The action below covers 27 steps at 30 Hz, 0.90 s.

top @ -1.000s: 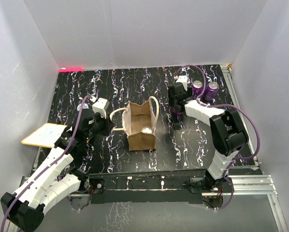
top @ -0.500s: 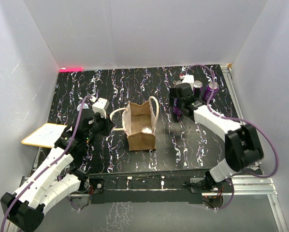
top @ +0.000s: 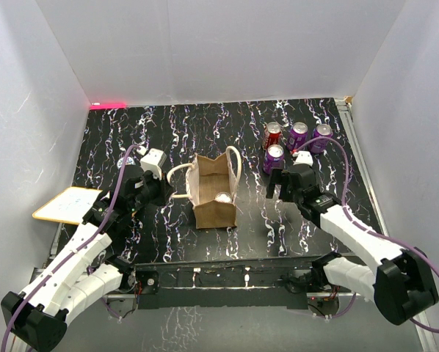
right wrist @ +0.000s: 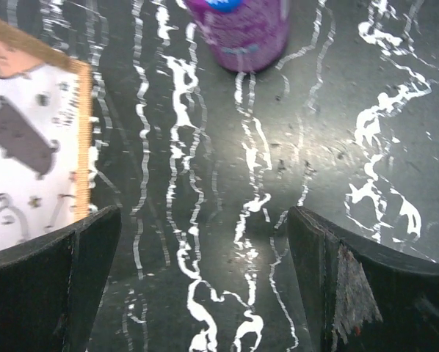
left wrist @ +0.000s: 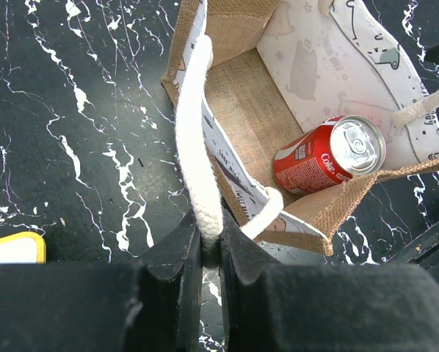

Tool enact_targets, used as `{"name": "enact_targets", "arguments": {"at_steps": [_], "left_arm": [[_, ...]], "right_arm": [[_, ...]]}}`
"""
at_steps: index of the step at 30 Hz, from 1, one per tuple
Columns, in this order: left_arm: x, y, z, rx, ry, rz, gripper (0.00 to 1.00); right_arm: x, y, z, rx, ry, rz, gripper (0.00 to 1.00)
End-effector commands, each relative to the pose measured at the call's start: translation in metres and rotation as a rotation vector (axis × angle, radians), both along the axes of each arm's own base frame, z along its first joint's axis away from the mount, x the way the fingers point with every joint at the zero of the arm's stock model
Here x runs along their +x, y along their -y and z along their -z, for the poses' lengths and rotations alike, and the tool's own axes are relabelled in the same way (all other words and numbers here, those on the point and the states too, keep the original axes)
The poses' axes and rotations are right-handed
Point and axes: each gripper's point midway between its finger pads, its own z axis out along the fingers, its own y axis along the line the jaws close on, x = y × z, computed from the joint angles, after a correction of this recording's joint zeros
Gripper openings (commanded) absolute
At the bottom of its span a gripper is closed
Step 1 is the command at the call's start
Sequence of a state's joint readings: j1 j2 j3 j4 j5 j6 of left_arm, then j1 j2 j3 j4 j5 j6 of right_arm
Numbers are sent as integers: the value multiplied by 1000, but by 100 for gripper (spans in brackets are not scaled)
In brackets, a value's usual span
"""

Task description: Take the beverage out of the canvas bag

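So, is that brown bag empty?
No, the left wrist view shows a red cola can sitting inside the canvas bag.

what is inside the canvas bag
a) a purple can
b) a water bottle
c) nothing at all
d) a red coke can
d: the left wrist view looks down into the open canvas bag and shows a single red coke can in it, silver top facing up.
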<state>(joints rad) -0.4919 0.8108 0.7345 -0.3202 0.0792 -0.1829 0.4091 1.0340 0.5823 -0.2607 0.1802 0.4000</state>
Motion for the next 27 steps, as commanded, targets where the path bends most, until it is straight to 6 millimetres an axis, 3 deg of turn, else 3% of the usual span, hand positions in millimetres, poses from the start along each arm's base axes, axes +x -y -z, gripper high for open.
{"name": "enact_targets", "arguments": {"at_steps": [1,7,11,16,20,22,27], "left_arm": [[0,-1,0,-3,7,2,0],[0,-1,-2,-7,14,1,0],[0,-2,-3,-6,16,-2,0],[0,-2,-3,-7,18,-3,0],[0,-2,-3,-5,18,-4,0],[0,-3,-4,-6,21,-6,0],[0,-3,-4,-4,21,-9,0]], "right_arm": [[17,-33,-79,160,161,-110,99],[21,-78,-170,312,267,-312,98],[6,-120,-231,416,365,-502,98],[-20,-179,-273,473,405,-698,98],[-27,-220,-259,423,347,-736,98],[-23,-233,-239,353,285,-698,97],[-6,-244,-172,100,77,-592,80]]}}
